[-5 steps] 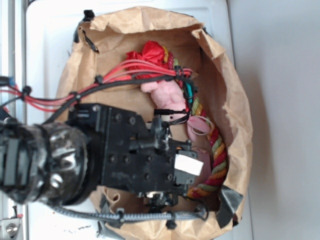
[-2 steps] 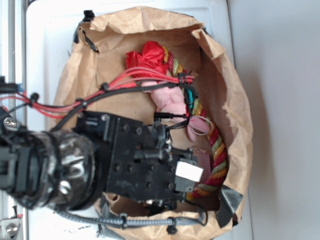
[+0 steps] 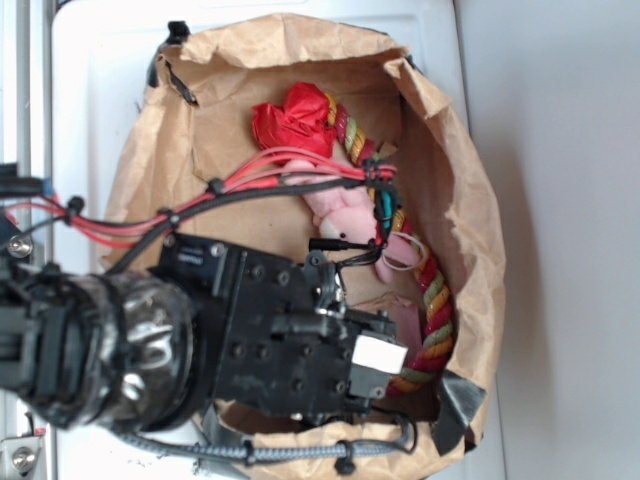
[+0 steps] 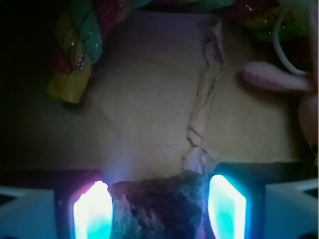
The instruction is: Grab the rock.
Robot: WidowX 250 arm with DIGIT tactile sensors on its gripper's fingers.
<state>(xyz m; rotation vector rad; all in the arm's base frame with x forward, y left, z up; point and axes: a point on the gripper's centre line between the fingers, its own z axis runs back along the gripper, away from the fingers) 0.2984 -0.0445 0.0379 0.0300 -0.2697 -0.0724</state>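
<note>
A crumpled brown paper bag (image 3: 455, 190) fills most of the exterior view, its mouth open toward the camera. The black arm (image 3: 130, 340) comes in from the lower left of that frame and reaches down into the bag's lower middle, hiding whatever sits beneath it. Along the bag's right inner wall runs a striped rope toy (image 3: 432, 300); a pink plush pig (image 3: 340, 208) lies mid-frame and a red wrinkly ball (image 3: 292, 120) sits toward the top.

In the wrist view the rock (image 4: 159, 206) sits at the bottom centre of the frame, between the two glowing fingers (image 4: 92, 211) of the gripper (image 4: 159, 209), on the torn paper floor of the bag. A pink plush limb (image 4: 274, 82) shows at upper right and the rope's end at upper left, both well apart from the rock.

The step in hand looks like the close on the rock. To do it well, the squeeze should stay centred so both pads land on broad faces of the angular lump, not on an edge that could twist it out, and it should be firm before any lift.

The fingers stand partly open, flanking the rock tightly; each pad looks touching or just beside its side, but whether they are actually pinching it I cannot tell.
</note>
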